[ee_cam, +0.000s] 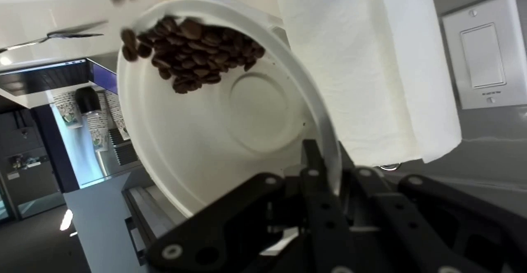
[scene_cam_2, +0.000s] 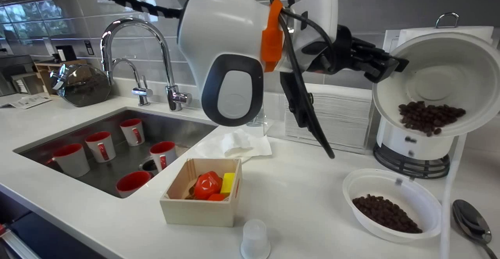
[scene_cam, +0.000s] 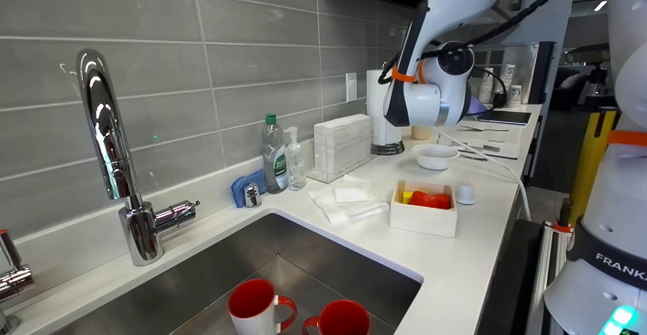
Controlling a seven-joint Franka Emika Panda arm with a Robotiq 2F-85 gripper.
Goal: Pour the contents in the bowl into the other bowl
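Treat the tilted bowl (scene_cam_2: 433, 83) as light and thin-walled, probably plastic: likely to flex under a hard pinch, unlikely to break. Expect a smooth, perhaps slippery rim, apt to twist around a single pinch point with the shifting weight of the beans (scene_cam_2: 429, 116) inside. Best taken at the rim, away from the pouring edge, with a deep enough bite to resist turning. Gripped just so: clamped at the rim by the gripper (ee_cam: 328, 151), narrow around the wall, with one fingertip inside and one outside.

Find the tilted bowl directly beyond the fingertips, mostly up and left of them in the wrist view, raised off the counter (scene_cam_2: 297, 196) and tipped, mouth toward the camera in an exterior view. Look lower for the receiving bowl (scene_cam_2: 418, 200), upright on the counter, well apart from the gripper and partly filled with more beans. Judge the pour as under way, given blurred beans in mid-air between both bowls. Watch the low edge: drifting off the receiving bowl could mean beans on the counter.
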